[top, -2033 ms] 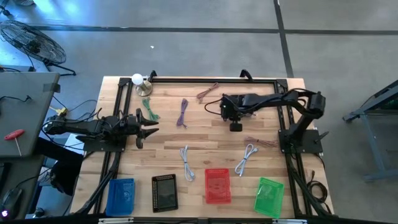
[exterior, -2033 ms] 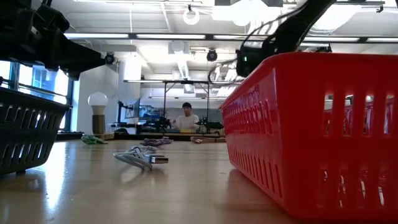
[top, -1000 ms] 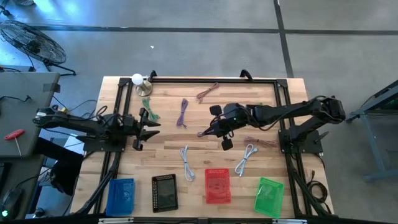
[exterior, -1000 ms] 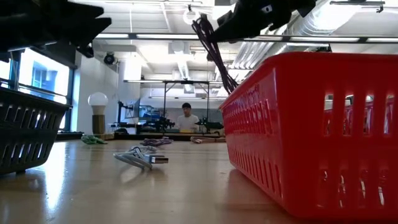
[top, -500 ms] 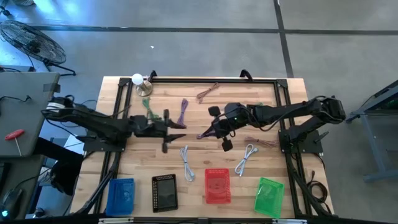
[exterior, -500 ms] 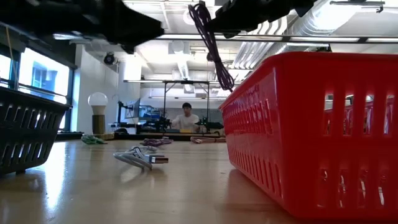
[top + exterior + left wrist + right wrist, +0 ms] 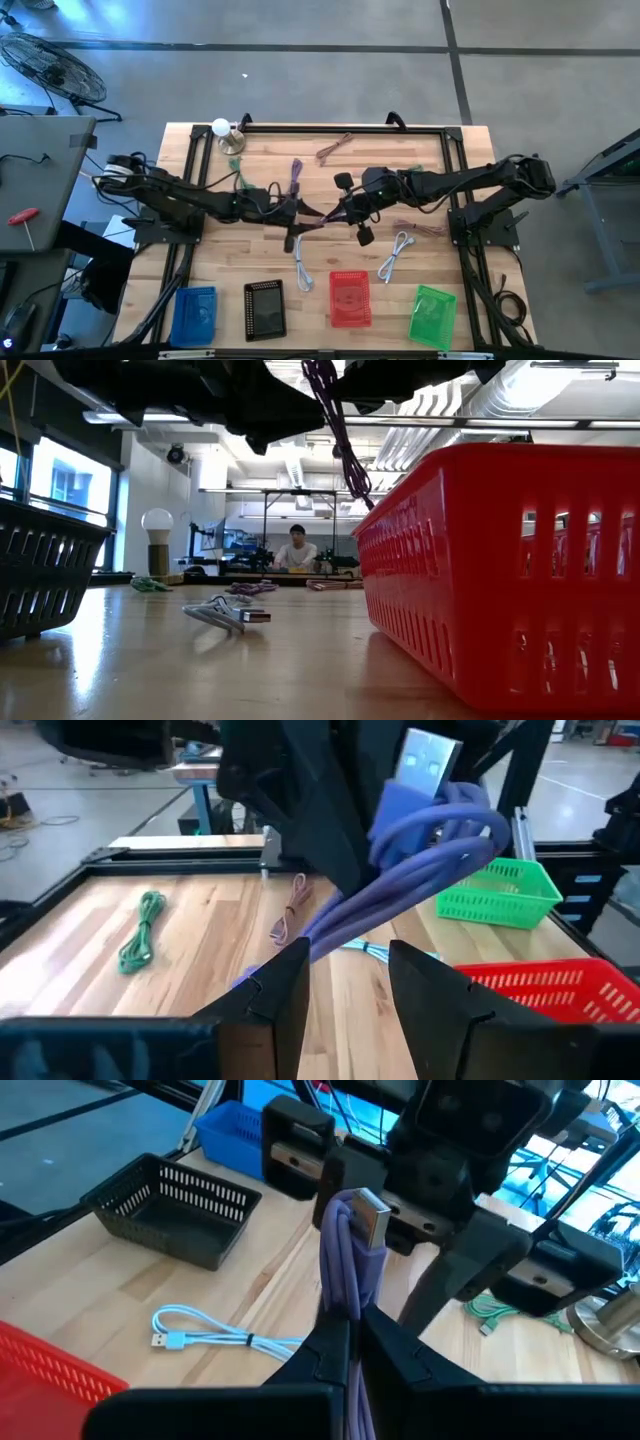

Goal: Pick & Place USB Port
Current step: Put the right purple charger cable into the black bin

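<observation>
Handover is what it looks like from where I stand: the right gripper (image 7: 345, 210) has its fingers (image 7: 330, 1350) pinched tight on a bundled purple USB cable with a silver plug (image 7: 350, 1255), held up in the air above the middle of the wooden desk (image 7: 420, 150); the bundle's long axis runs up and down across the right fingers, plug end up; the left gripper (image 7: 296, 218) has reached in from the opposite side and faces the side of the bundle below that plug, its fingers (image 7: 285, 985) partly open, one on each side of the cable, apparently not touching it; so the cable lies straight ahead of the left fingers and between them, and my guess is that the coming move turns on keeping that line while they close.

Containers sit in a row along the near edge of the desk: a blue plastic basket (image 7: 195, 313), a black mesh basket (image 7: 265, 309), a red slotted basket (image 7: 350, 298) and a green slotted basket (image 7: 432, 315); none of them appears to hold anything, though the black one is too dark to be sure; loose on the desk lie two white cables (image 7: 300, 262), a green cable (image 7: 240, 176), another purple cable (image 7: 294, 180) and a brownish cable (image 7: 333, 149).
</observation>
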Controlling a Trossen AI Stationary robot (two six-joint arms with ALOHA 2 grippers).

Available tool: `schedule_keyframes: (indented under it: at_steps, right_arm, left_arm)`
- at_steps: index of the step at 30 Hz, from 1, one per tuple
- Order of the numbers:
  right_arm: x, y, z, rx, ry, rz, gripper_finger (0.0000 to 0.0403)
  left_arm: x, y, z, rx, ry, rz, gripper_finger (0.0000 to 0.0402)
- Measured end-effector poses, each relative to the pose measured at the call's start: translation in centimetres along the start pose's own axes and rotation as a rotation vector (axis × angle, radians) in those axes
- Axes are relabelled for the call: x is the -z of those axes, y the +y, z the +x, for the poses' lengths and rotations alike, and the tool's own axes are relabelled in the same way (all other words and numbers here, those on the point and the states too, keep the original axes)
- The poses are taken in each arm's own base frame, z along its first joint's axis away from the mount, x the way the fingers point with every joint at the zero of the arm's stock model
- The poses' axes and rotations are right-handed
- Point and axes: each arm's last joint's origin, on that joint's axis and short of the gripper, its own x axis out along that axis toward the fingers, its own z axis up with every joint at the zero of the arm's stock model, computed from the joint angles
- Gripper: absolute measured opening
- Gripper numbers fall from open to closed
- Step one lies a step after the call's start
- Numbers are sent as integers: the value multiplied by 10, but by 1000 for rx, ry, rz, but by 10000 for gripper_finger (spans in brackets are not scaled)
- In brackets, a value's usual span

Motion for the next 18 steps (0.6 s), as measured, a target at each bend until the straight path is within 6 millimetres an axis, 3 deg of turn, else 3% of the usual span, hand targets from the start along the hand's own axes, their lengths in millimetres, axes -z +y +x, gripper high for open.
schedule_keyframes:
  at_steps: [8, 18]
  right_arm:
    - [-1, 0, 0, 3, -11, -18, 5]
    - [-2, -1, 0, 9, -16, -23, 6]
  left_arm:
    - [-3, 0, 3, 24, -23, 1, 136]
    - [-7, 17, 3, 67, -60, -62, 136]
